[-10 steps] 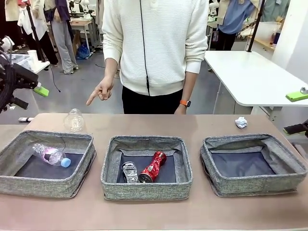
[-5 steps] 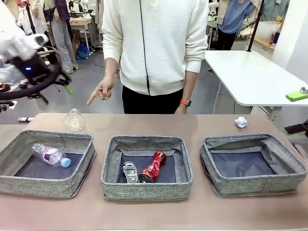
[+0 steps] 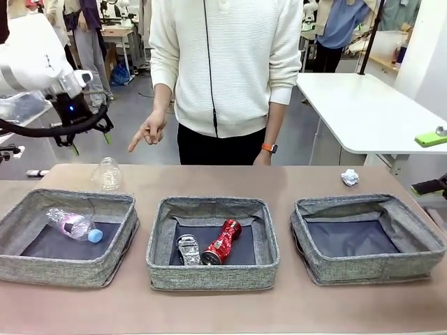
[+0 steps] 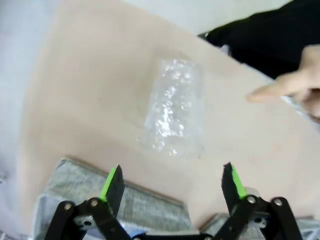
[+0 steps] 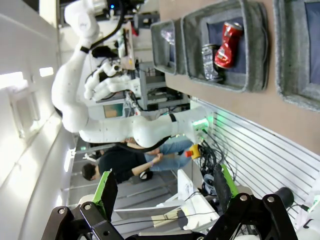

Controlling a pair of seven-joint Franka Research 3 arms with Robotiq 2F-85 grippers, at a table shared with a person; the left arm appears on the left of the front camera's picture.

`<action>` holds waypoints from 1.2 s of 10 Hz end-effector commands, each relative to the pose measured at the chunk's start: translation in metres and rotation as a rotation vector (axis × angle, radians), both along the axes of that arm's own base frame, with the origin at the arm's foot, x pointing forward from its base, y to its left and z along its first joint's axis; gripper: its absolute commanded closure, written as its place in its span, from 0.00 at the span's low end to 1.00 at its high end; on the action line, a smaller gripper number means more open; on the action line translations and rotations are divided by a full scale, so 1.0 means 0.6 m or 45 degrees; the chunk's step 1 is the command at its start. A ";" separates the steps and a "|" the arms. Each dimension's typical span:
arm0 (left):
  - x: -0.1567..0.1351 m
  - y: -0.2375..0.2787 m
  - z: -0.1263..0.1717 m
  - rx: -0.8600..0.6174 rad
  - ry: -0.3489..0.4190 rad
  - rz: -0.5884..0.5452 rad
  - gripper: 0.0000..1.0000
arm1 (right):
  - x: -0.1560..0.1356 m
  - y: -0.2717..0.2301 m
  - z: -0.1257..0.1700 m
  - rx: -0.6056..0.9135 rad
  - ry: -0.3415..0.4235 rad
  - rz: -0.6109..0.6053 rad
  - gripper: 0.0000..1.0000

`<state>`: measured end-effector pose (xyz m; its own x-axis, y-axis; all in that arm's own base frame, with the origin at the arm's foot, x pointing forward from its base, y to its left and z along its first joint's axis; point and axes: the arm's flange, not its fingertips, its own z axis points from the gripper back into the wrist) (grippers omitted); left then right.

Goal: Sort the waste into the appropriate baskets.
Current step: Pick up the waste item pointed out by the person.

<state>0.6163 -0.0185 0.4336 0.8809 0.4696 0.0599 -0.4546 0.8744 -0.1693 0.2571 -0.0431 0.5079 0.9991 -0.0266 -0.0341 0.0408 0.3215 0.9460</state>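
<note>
Our left tool [image 4: 172, 180], spread and empty, now swings in over the clear crumpled plastic container [image 4: 173, 107], so we judge its pickup comes next; our right tool [image 5: 165, 182] stands open too.

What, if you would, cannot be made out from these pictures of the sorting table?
Left wrist view: the clear crumpled plastic container is blurred; its exact shape is unclear.
Front view: the front wall of the middle grey woven fabric basket hides the near strip of its floor.
Front view: the white paper ball is too small for detail.
Right wrist view: the right-hand grey woven basket is cut off by the picture's edge.
</note>
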 end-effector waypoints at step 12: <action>0.011 0.007 -0.184 -0.107 0.098 0.051 0.00 | 0.002 -0.003 0.002 0.020 -0.029 0.013 0.00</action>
